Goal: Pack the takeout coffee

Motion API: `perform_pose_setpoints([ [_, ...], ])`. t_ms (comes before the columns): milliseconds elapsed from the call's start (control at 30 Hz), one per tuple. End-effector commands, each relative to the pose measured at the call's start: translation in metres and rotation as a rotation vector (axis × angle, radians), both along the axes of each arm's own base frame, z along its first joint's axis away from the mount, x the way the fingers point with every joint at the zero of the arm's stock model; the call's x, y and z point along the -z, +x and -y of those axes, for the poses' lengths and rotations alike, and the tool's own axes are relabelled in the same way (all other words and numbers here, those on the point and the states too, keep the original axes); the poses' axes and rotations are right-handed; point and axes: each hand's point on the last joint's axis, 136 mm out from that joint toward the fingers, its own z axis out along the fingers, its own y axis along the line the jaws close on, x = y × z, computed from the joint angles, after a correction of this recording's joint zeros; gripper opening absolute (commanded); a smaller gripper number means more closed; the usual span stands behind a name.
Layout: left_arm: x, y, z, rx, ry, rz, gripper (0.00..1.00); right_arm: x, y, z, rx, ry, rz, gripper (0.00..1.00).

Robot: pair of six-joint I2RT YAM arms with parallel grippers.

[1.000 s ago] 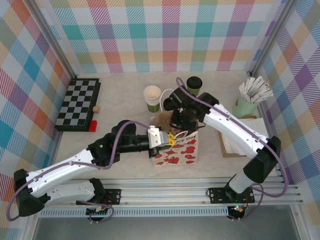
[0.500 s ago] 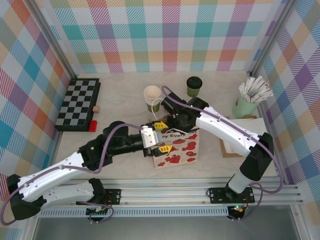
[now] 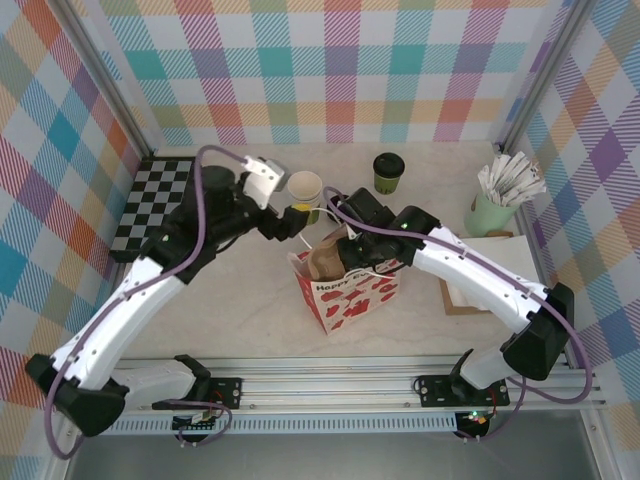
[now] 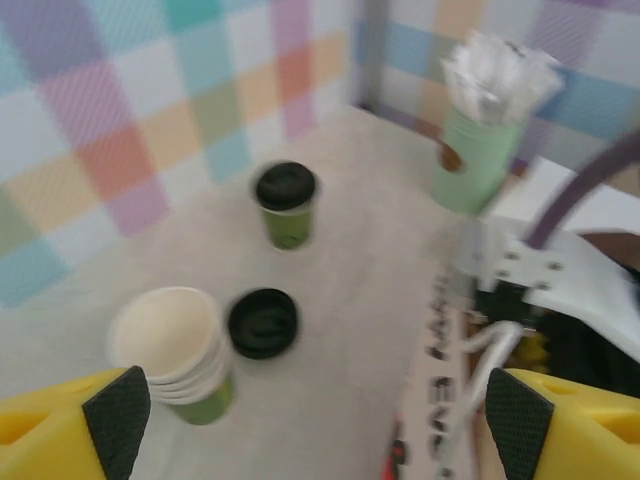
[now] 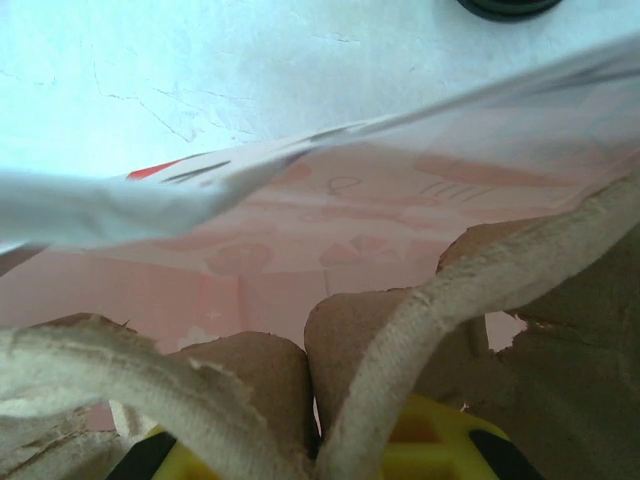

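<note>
The takeout coffee, a short green cup with a black lid, stands upright at the back of the table; the left wrist view has it ahead. My left gripper hangs open and empty near a stack of lidless green cups and a loose black lid. A white paper bag with red hearts stands tilted at mid-table, its mouth open. My right gripper is shut on a brown cardboard cup carrier in the bag's mouth, and the carrier's edges cover its fingers.
A chessboard lies at the left with a red block by it. A green holder of white packets stands at the right, and white napkins on a brown board lie in front of it.
My left gripper opened, let go of the bag and swung up and back-left to the cup stack. The right gripper moved with the bag, which turned and tilted.
</note>
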Motion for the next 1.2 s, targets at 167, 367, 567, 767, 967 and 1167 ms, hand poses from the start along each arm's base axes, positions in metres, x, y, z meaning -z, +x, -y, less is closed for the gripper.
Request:
perform_pose_setpoints([
  [167, 0.01, -0.035, 0.031, 0.303, 0.009, -0.061, 0.81, 0.005, 0.006, -0.002, -0.092, -0.057, 0.058, 0.0],
  [367, 0.051, 0.007, 0.032, 0.164, 0.13, -0.183, 0.31, 0.0, 0.007, -0.003, -0.103, -0.021, 0.092, 0.0],
  [567, 0.039, 0.058, -0.01, -0.226, 0.11, -0.141, 0.0, -0.004, 0.004, 0.001, -0.119, -0.007, 0.119, 0.0],
  [767, 0.018, 0.072, -0.024, -0.395, -0.009, -0.229, 0.0, 0.009, -0.005, 0.005, -0.205, -0.059, 0.093, 0.0],
  [967, 0.018, 0.056, 0.018, -0.254, -0.089, -0.371, 0.0, 0.025, -0.012, 0.0, -0.259, -0.125, -0.025, 0.0],
  [1167, 0.037, 0.06, 0.021, -0.303, -0.083, -0.459, 0.0, 0.039, -0.006, -0.006, -0.248, -0.168, -0.11, 0.0],
])
